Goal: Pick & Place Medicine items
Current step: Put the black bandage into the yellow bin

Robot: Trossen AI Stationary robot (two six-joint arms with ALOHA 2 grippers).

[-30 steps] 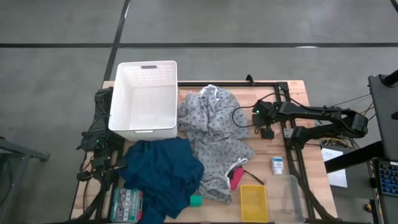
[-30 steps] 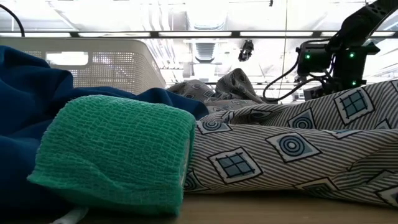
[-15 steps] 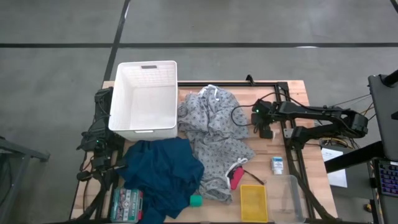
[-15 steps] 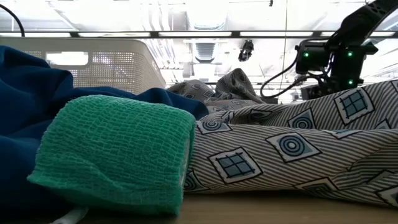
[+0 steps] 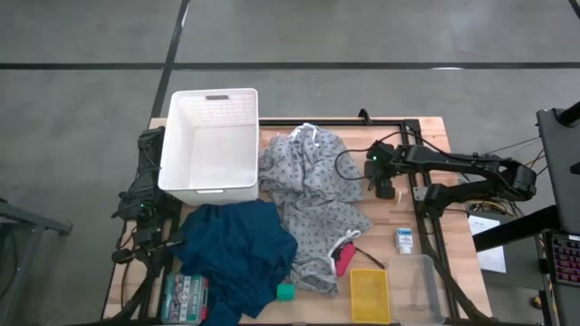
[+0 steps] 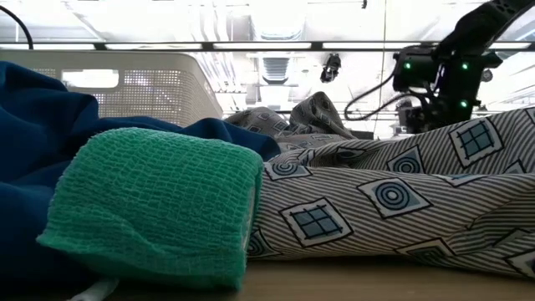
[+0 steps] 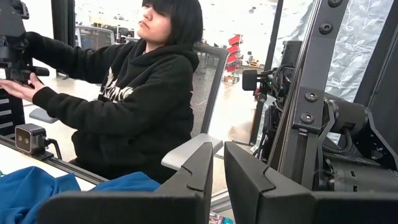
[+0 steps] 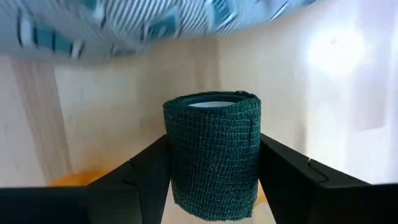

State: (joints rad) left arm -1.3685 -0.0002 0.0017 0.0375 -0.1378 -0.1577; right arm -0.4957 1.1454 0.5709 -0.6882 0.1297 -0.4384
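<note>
My right gripper (image 5: 386, 186) hangs over the bare wood right of the grey patterned cloth (image 5: 313, 204), shut on a dark green bandage roll (image 8: 211, 155). The small white carton with blue print (image 5: 404, 240) lies flat on the table nearer the near edge, untouched. The tiny orange pieces do not show in the high view. An orange patch (image 8: 65, 180) peeks out behind one finger in the right wrist view, and I cannot tell what it is. My left gripper (image 7: 217, 180) is shut, parked off the table's left side (image 5: 145, 204). My right gripper pinches the bandage roll by its curved wall (image 8: 177, 155) between the two fingers (image 8: 140, 171), one on either side, coming from above. The roll lies across the fingers, with its open end (image 8: 211, 102) toward the top of the right wrist view. It is lifted clear of the wood.
A white basket (image 5: 210, 140) stands at the far left. A blue cloth (image 5: 240, 254), a green-and-white box (image 5: 184, 297), a green block (image 5: 285, 292) and a pink block (image 5: 344, 261) lie near the near edge. So do a yellow tray (image 5: 370, 294) and a clear container (image 5: 426, 290).
My right gripper has moved a little toward the table's left and far side and slightly up, now shut on the bandage roll. Nothing else has moved.
</note>
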